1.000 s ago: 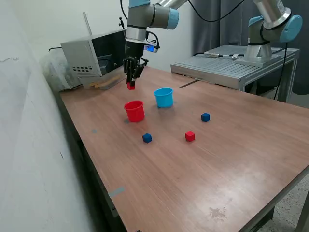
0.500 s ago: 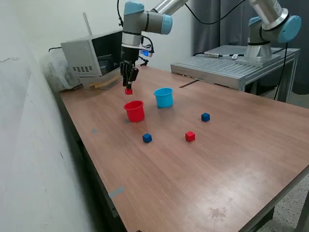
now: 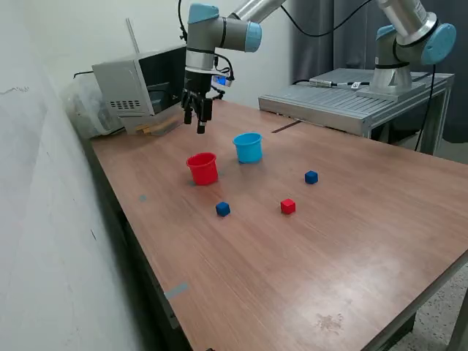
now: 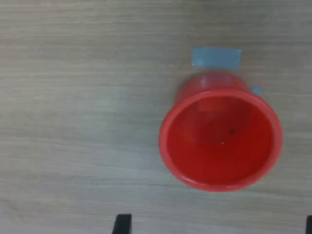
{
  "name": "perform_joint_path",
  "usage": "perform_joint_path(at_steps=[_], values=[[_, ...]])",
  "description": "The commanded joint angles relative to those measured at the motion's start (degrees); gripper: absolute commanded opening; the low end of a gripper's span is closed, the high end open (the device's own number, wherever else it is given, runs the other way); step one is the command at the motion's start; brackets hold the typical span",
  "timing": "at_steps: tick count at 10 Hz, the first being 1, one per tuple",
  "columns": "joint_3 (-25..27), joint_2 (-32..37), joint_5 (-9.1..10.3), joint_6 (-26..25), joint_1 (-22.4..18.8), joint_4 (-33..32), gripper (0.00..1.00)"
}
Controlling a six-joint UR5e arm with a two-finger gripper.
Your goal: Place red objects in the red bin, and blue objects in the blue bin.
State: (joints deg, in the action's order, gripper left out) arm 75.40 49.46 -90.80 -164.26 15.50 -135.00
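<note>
My gripper hangs open and empty above the table, a little behind the red cup. In the wrist view the red cup lies straight below; its inside is all red and I cannot make out a cube in it. My dark fingertips show wide apart at the picture's edge. The light blue cup stands to the exterior view's right of the red cup. On the table lie one red cube and two dark blue cubes. The second red cube is out of view.
A grey box-shaped device stands behind the gripper at the table's back. The base of my arm stands on a metal platform at the back right. A strip of blue tape lies next to the red cup.
The gripper held a red cube above the red cup. Now the fingers have opened, the gripper has come down slightly, and the cube is no longer in sight.
</note>
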Motion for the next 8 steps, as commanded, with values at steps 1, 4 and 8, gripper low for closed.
perform_joint_path(at_steps=[1,4,8], values=[[6.91,7.45,0.53,-0.1,-4.14,0.88,1.0],[17.73,21.24,0.71,-0.88,-13.28,4.89,1.0],[22.07,23.05,0.8,-8.17,-19.88,5.54,1.0]])
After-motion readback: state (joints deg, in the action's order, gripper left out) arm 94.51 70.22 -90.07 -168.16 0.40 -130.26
